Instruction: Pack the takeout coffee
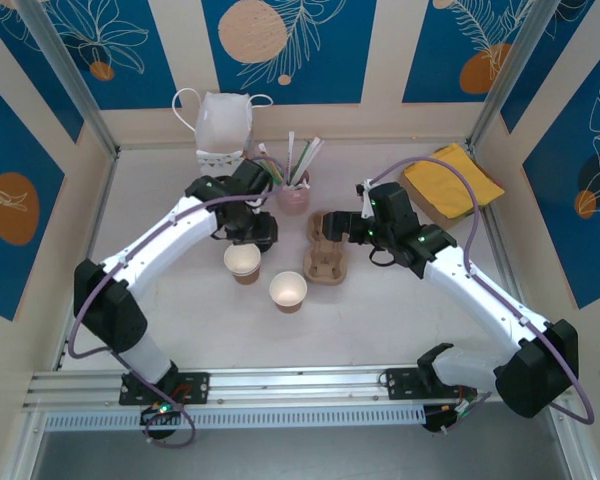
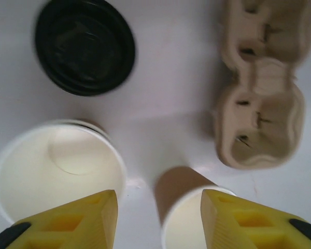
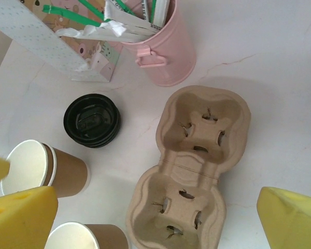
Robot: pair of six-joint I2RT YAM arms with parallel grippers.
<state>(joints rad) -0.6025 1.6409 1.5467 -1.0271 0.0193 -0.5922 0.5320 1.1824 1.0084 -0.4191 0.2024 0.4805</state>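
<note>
1. Three brown paper cups, two of them nested, stand open on the surface (image 1: 380,320), the far pair (image 1: 242,261) left of the near cup (image 1: 288,290); none wears a lid, so the coffee is not yet closed
2. Likely light, thin-walled, easily crushed or tipped: grip gently around the mid-wall, below the rim
3. Loose black lid (image 2: 84,45) lies just beyond them; probably slick
4. Pulp carrier (image 3: 192,166) sits to their right
5. Left pincer (image 2: 158,194) is about half open above the cups; right pincer (image 3: 155,218) hangs wide over the carrier
</note>
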